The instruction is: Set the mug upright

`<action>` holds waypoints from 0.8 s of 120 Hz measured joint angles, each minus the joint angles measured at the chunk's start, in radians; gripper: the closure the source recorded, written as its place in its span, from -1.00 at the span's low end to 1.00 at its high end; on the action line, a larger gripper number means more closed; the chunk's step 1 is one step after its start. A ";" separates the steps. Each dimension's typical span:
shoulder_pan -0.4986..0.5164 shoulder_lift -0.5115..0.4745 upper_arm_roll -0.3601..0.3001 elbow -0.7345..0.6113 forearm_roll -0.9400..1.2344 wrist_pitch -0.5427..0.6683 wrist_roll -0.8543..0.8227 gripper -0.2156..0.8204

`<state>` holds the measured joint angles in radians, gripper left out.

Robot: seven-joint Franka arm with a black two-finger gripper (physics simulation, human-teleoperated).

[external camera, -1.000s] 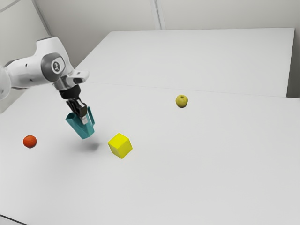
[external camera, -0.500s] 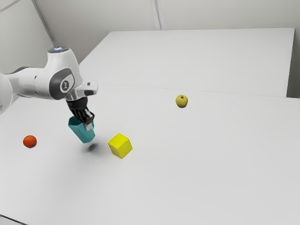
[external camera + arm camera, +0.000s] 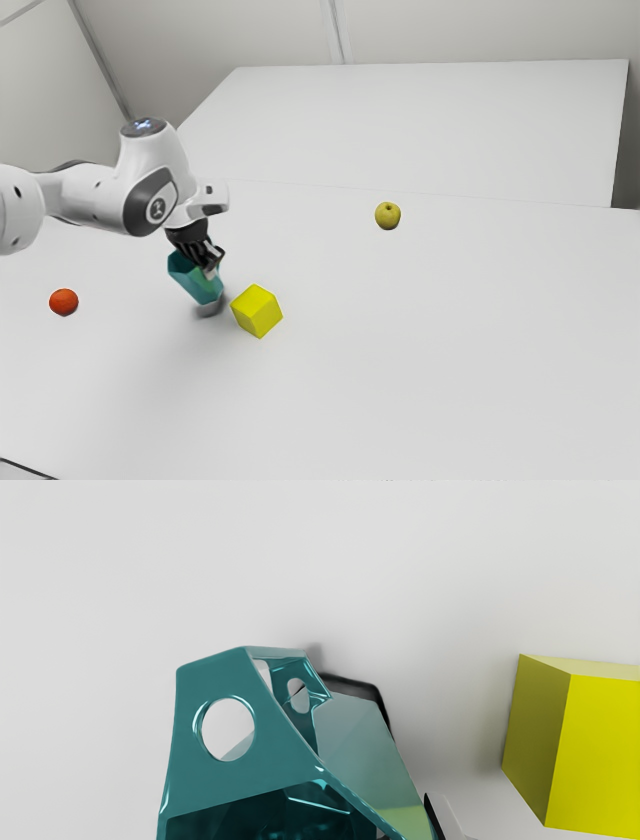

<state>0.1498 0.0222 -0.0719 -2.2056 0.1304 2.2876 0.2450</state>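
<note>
"What's happening over the table [image 3: 450, 350]?"

"The gripper [image 3: 210, 272] is closed on the mug [image 3: 199, 284], pinching its wall, only slightly apart. The mug leans, mouth up toward the exterior view's left; I can't tell whether its base touches down."

"How to right it?"

"Level the base slowly, keep clear of the yellow cube [image 3: 256, 311] just beside, settle it flat, then release."

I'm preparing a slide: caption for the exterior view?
A Franka gripper holds a teal mug tilted near a yellow cube.
</note>
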 joint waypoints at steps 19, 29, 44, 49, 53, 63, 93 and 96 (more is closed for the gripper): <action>0.009 0.008 0.000 -0.012 0.001 0.013 -0.025 0.86; 0.023 0.012 -0.001 -0.015 0.001 0.017 -0.036 0.87; 0.042 0.019 -0.001 -0.016 0.002 0.021 -0.050 0.86; 0.045 0.022 -0.001 -0.015 0.002 0.022 -0.054 0.87; 0.045 0.026 -0.001 -0.015 0.002 0.022 -0.057 0.87; 0.037 0.034 -0.001 -0.015 0.002 0.024 -0.064 0.87; 0.024 0.048 -0.001 -0.014 0.003 0.036 -0.081 0.87; 0.025 0.048 -0.001 -0.014 0.003 0.036 -0.082 0.87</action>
<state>0.1750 0.0704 -0.0733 -2.2201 0.1332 2.3239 0.1627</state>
